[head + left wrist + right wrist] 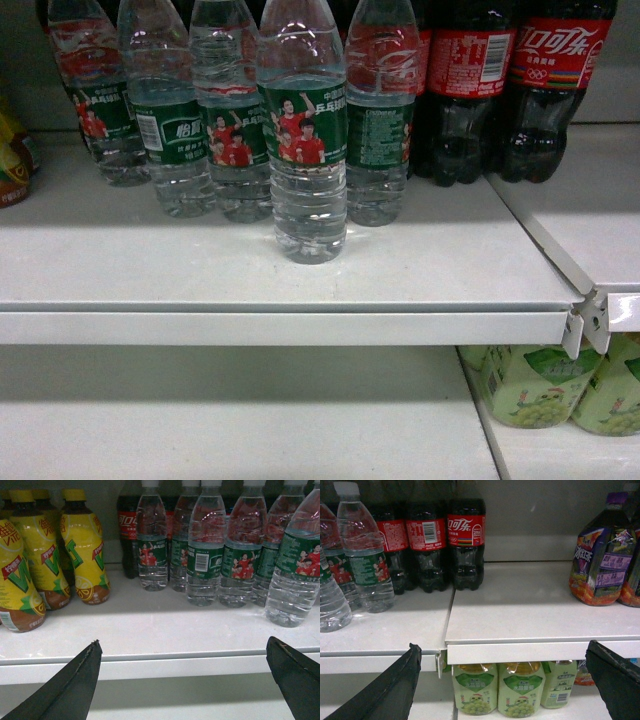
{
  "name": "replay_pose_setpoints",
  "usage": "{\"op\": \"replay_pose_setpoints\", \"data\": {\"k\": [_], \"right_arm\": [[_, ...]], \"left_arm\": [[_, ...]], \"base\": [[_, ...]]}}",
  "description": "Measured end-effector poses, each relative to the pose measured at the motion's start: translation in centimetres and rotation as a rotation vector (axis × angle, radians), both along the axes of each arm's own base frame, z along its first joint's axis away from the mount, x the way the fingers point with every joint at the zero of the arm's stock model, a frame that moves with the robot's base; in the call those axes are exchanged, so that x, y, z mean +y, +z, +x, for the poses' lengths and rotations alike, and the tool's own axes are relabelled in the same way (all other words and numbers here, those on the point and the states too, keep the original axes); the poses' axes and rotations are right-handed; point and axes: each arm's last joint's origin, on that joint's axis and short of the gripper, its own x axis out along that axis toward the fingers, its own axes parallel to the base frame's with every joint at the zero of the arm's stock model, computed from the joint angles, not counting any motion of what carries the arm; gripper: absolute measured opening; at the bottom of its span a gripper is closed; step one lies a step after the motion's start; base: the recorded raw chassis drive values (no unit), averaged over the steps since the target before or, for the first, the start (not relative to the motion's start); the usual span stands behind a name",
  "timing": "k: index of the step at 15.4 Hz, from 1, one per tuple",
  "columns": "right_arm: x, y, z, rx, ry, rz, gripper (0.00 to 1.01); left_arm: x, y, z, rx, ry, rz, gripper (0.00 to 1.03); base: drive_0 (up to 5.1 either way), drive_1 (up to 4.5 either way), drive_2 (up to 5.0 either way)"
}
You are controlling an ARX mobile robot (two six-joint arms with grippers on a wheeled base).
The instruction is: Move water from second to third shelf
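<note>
Both jaws gape wide, holding nothing, before the shelf (150,270) where the water (303,130) stands frontmost.

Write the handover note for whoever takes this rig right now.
Left claw: open, empty, in front of the shelf edge.
Right claw: open, empty, facing the shelf joint, near the cola bottles.
Water: the front water bottle stands upright ahead of its row on the upper shelf, nearest the edge.
Done: nothing gripped or moved.
Left: grip that bottle, lift it out, set it on the shelf below.
</note>
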Motion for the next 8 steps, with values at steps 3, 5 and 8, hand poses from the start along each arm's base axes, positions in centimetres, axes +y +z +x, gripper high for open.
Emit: {"op": "replay_pose_setpoints", "data": {"k": [3,5,8], "right_arm": [[0.0,0.0,0.0,0.0,0.0,0.0,0.98],[0.0,-0.01,0.0,0.0,0.0,0.0,0.98],[0.0,0.0,0.0,0.0,0.0,0.0,0.98]], "left_arm": [[0.0,0.0,0.0,0.0,0.0,0.0,0.98],[0.0,-0.01,0.0,0.001,0.0,0.0,0.98],[0.0,-0.01,0.0,0.001,0.0,0.0,0.98]], "base": [[0.0,0.0,0.0],[0.0,0.0,0.0],[0.0,0.0,0.0]]}}
